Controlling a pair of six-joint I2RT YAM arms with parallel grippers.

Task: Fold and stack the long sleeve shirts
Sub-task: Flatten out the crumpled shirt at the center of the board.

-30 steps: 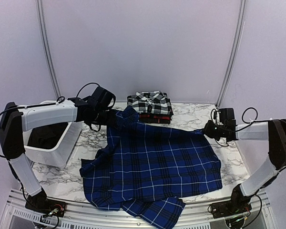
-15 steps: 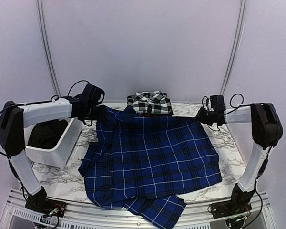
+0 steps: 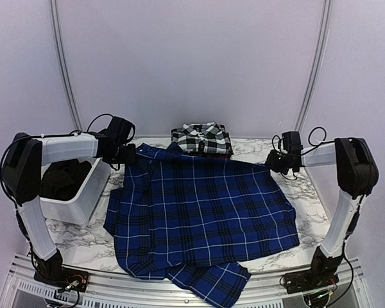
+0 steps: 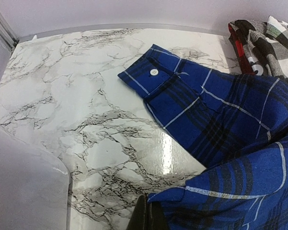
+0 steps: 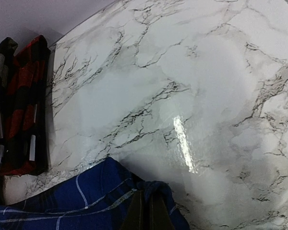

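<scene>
The royal blue plaid shirt (image 3: pixel 205 212) is stretched wide over the marble table, its near hem draped over the front edge. My left gripper (image 3: pixel 129 155) is shut on its far left corner; the left wrist view shows the shut fingertips (image 4: pixel 148 218) pinching blue cloth (image 4: pixel 230 191), with a buttoned cuff (image 4: pixel 151 74) lying flat beyond. My right gripper (image 3: pixel 274 161) is shut on the far right corner; the right wrist view shows its fingertips (image 5: pixel 146 213) clamping the bunched edge (image 5: pixel 86 201). The black-and-white check shirt (image 3: pixel 202 138) lies folded at the back on the red-and-black shirt (image 5: pixel 24 105).
A white plastic tub (image 3: pixel 74 192) with dark cloth inside stands at the left, close under my left arm; its rim shows in the left wrist view (image 4: pixel 24 182). Bare marble (image 5: pixel 182 96) lies far right. The booth walls close in behind.
Both grippers have pulled the shirt's far corners outward on the left and back on the right, spreading the cloth wider and flatter. The left gripper moved left, the right one toward the back and slightly left.
</scene>
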